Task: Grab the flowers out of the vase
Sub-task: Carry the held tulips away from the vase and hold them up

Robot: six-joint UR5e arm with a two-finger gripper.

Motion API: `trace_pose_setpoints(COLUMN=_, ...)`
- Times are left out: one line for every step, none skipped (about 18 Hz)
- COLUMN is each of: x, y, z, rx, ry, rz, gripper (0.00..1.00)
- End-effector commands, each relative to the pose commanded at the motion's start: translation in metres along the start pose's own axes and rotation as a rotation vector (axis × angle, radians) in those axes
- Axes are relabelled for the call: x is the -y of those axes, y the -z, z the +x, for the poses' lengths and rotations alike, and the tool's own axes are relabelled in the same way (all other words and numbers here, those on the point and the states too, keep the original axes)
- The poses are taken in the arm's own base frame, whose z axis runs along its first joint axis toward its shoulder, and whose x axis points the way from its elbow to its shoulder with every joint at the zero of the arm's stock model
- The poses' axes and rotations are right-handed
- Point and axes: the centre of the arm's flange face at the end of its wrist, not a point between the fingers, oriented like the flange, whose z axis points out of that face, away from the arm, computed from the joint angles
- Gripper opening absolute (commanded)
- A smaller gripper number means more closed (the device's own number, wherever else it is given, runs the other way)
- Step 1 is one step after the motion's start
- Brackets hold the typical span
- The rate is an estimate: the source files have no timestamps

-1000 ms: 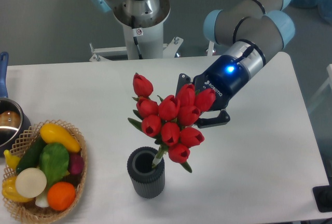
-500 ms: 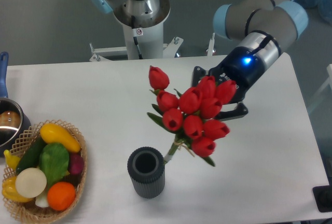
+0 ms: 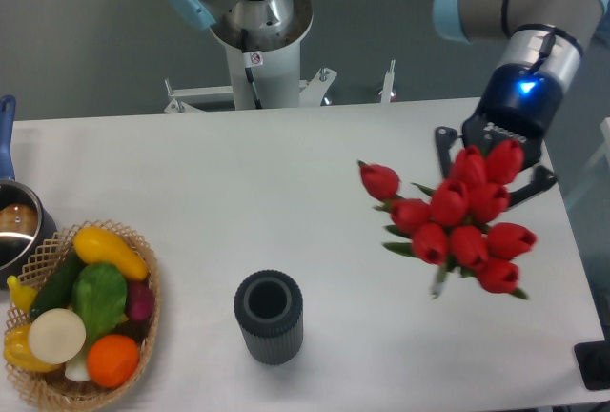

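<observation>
Red tulip flowers are now hanging clear of the vase, well off to its right, whereas a second ago their stems were inside it, so I'm judging the pick done, with my gripper pinching the bunch.

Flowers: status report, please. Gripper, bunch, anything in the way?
Gripper shut on flowers, jaws mostly hidden behind buds. Bunch airborne, right of the vase. Vase upright, mouth hollow. Nothing in the way.
</observation>
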Motion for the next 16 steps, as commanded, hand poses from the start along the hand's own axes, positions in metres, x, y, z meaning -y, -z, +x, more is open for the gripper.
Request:
trace_pose_setpoints(x=-0.003, y=-0.001, z=-0.001, rx=0.016, ry=-0.006, rz=-0.031, gripper=0.15)
trace_pose_setpoints(x=-0.008, y=-0.001, z=-0.003, rx=0.035, ry=-0.012, rz=-0.065, gripper=0.15)
trace_pose_setpoints(x=-0.012, y=-0.003, z=-0.006, rx=0.056, ry=-0.018, rz=-0.106, gripper=0.15)
trace_pose_setpoints(x=-0.018, y=-0.004, z=-0.008, rx=0.079, ry=-0.017, rz=-0.154, gripper=0.15)
trace_pose_setpoints(x=-0.024, y=-0.006, z=-0.01, rx=0.106, ry=-0.015, rz=-0.209, gripper=0.15)
trace_pose_setpoints(x=-0.033, y=-0.007, z=-0.013, rx=0.124, ry=-0.003, rz=-0.267, gripper=0.15)
trace_pose_setpoints(x=-0.05, y=-0.011, z=-0.015, rx=0.135, ry=0.016, rz=-0.34, gripper=0.14)
trace_pose_setpoints(x=-0.07, y=-0.015, z=-0.016, rx=0.143, ry=0.002, rz=-0.43, gripper=0.13)
trace_pose_setpoints(x=-0.086, y=-0.015, z=-0.015, rx=0.147, ry=-0.03, rz=-0.527, gripper=0.12)
trace_pose_setpoints(x=-0.092, y=-0.018, z=-0.012, rx=0.14, ry=-0.062, rz=-0.602, gripper=0.08)
trace_pose_setpoints(x=-0.095, y=-0.02, z=-0.009, rx=0.119, ry=-0.071, rz=-0.66, gripper=0.06)
trace_pose_setpoints(x=-0.096, y=-0.024, z=-0.007, rx=0.097, ry=-0.061, rz=-0.698, gripper=0.06)
trace_pose_setpoints(x=-0.095, y=-0.031, z=-0.008, rx=0.083, ry=-0.058, rz=-0.713, gripper=0.06)
trace_pose_setpoints(x=-0.091, y=-0.038, z=-0.008, rx=0.08, ry=-0.064, rz=-0.719, gripper=0.07)
trace_pose_setpoints(x=-0.089, y=-0.042, z=-0.006, rx=0.085, ry=-0.076, rz=-0.742, gripper=0.07)
trace_pose_setpoints(x=-0.09, y=-0.043, z=-0.005, rx=0.089, ry=-0.081, rz=-0.769, gripper=0.07)
